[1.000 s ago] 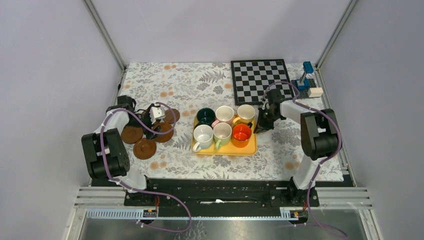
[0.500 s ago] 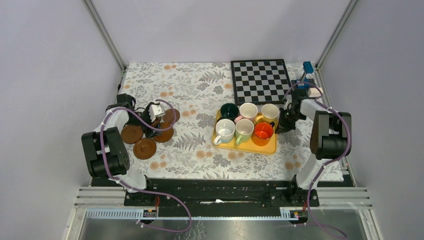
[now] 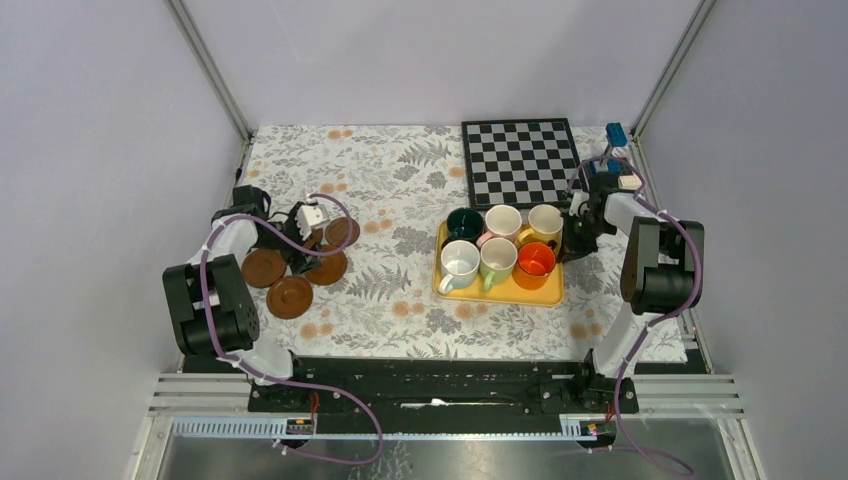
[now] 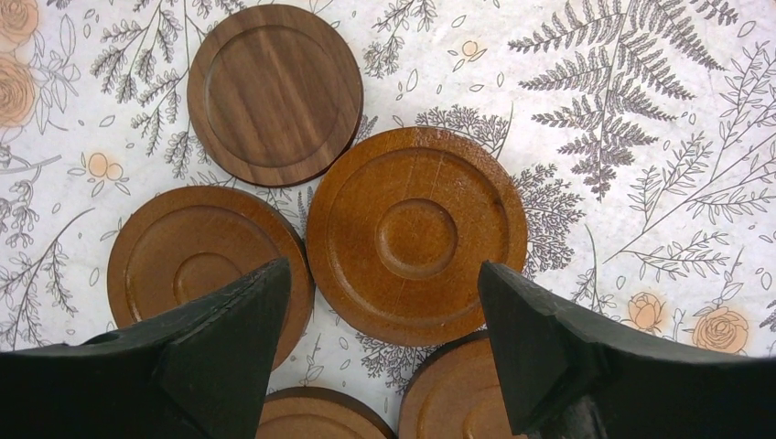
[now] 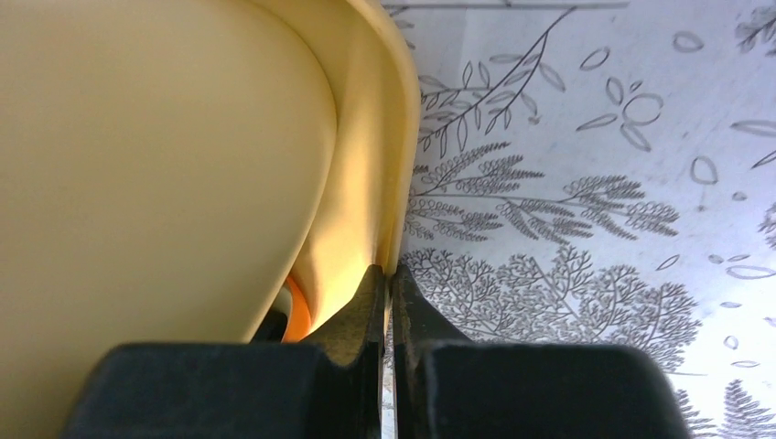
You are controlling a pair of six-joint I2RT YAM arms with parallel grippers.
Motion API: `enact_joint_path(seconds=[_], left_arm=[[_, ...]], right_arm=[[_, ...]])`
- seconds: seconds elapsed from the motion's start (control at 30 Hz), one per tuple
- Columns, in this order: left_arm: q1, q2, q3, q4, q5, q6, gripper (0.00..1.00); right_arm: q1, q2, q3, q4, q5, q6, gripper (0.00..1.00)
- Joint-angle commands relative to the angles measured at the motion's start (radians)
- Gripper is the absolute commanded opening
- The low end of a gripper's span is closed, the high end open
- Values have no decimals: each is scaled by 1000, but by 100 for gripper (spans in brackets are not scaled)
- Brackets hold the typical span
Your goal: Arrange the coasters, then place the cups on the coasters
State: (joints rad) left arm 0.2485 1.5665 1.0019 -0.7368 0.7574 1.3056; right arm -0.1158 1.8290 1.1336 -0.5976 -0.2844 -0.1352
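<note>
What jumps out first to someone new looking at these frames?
The yellow tray carrying six colourful cups sits right of centre, its rim pinched by the right end effector. On the left, brown coasters cluster under the open left end effector. A chessboard lies at the back.

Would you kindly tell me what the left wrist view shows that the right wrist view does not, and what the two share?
Only the left wrist view: five brown coasters lying flat, with the open left gripper above them. Only the right wrist view: the right gripper shut on the rim of the yellow tray. Both: the floral tablecloth and each view's own dark fingers.
</note>
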Motion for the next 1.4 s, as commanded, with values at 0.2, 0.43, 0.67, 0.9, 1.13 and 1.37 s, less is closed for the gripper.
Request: enact_joint_path(seconds=[0.2, 0.43, 0.67, 0.9, 1.13, 1.37], left_arm=[[3, -90, 9, 22, -43, -170, 87], [3, -110, 4, 24, -170, -256, 92], [26, -101, -11, 36, -316, -300, 95], [65, -122, -56, 98, -398, -325, 96], [-62, -45, -25, 188, -413, -365, 96], [-98, 122, 75, 224, -425, -355, 95]], right_arm=[[-38, -35, 148, -80, -80, -147, 40], [-57, -171, 147, -144, -119, -177, 79], [-115, -249, 155, -273, -194, -295, 91], [-154, -339, 188, -351, -388, -321, 100], [-153, -428, 168, -281, -497, -247, 99], [-153, -490, 143, -201, -542, -179, 100]])
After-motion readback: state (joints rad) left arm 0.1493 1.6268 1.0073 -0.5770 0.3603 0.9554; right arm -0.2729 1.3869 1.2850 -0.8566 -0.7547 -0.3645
